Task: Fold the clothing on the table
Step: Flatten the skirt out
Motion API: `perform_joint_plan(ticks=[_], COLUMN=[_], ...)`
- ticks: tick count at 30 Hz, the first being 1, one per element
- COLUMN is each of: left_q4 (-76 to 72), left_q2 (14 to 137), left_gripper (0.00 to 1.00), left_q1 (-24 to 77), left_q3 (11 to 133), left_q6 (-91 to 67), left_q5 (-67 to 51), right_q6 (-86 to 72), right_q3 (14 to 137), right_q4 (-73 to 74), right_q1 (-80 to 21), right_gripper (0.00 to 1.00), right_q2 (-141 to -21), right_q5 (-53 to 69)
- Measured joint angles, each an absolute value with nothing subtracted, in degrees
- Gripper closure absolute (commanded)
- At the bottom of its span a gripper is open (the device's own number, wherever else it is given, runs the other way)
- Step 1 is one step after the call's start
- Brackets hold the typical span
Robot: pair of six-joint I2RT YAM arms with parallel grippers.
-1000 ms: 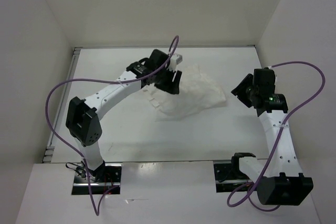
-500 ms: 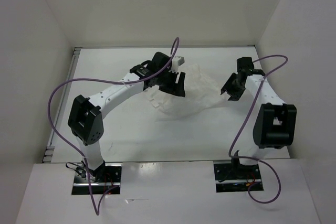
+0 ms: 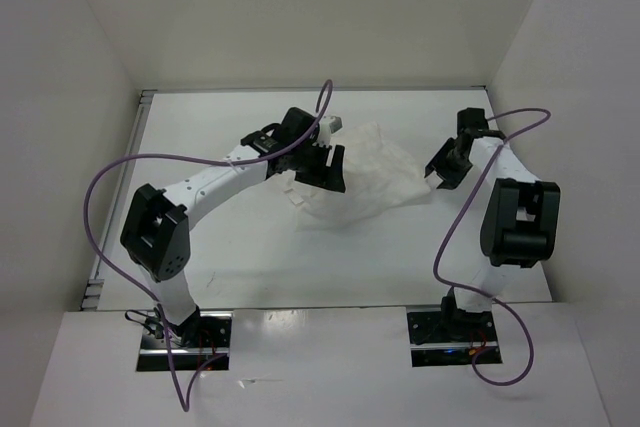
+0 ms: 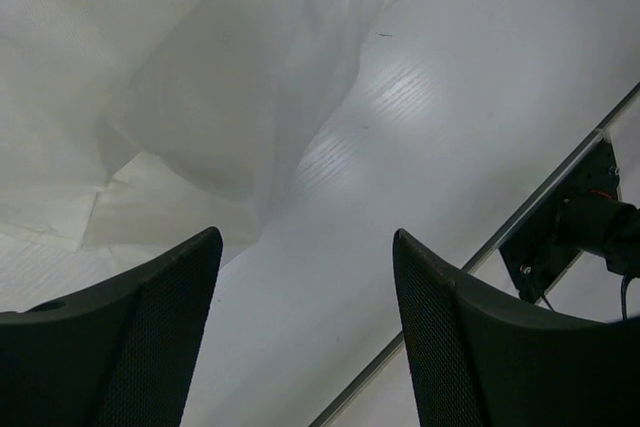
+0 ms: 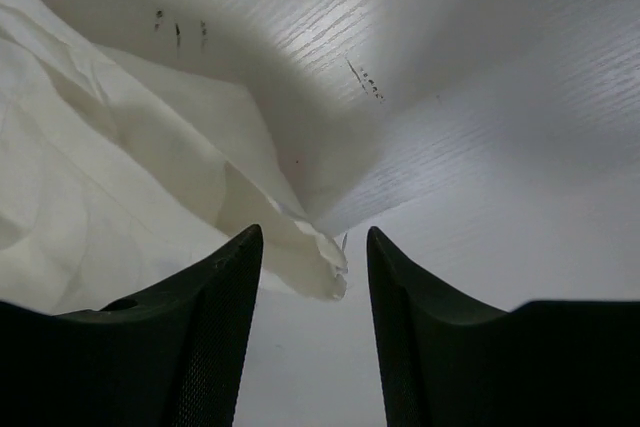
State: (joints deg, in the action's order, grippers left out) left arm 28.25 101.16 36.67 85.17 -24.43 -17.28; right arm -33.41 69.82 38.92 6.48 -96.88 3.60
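Observation:
The clothing (image 3: pixel 365 172) is a thin, wrinkled white garment bunched in the middle of the table (image 3: pixel 240 257). My left gripper (image 3: pixel 330 169) hovers at its left edge, open; in the left wrist view (image 4: pixel 305 247) only bare table lies between the fingers, with the clothing (image 4: pixel 180 97) just beyond the left fingertip. My right gripper (image 3: pixel 437 165) stands open at the garment's right corner. In the right wrist view (image 5: pixel 312 239) the pointed corner of the clothing (image 5: pixel 318 265) lies on the table between the two fingers, untouched.
White walls (image 3: pixel 90 67) close in the table on three sides. A thin metal rim (image 3: pixel 140 137) runs along its left edge. Purple cables (image 3: pixel 110 172) loop off both arms. The right arm's base (image 4: pixel 590 222) shows in the left wrist view.
The right arm lowered its gripper toward the garment's right corner. The left gripper widened slightly and shifted a little at the left edge. The garment has barely moved.

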Motion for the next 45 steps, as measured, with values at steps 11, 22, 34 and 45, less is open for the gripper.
perform_joint_plan(ticks=[11, 22, 34, 45], left_q4=[27.7, 27.0, 25.7, 27.5], left_q2=[100.5, 100.4, 94.4, 97.1], left_gripper=[0.23, 0.23, 0.23, 0.25], left_q1=[35.9, 26.9, 15.3, 17.9], left_q3=[84.9, 87.3, 84.2, 83.6], left_q6=[-24.4, -25.5, -27.5, -27.1], left_q5=[-17.6, -18.5, -17.7, -19.0], right_q6=[-33.8, -35.0, -27.8, -36.9], right_q3=[69.0, 83.3, 66.9, 66.1], right_q4=[38.5, 32.8, 40.7, 67.1], right_q1=[4.7, -1.5, -36.7, -31.9], right_gripper=[1.00, 1.00, 0.93, 0.57], right_q2=[-103.0, -90.8, -78.3, -69.7], right_q5=[7.5, 12.1, 22.1, 8.9])
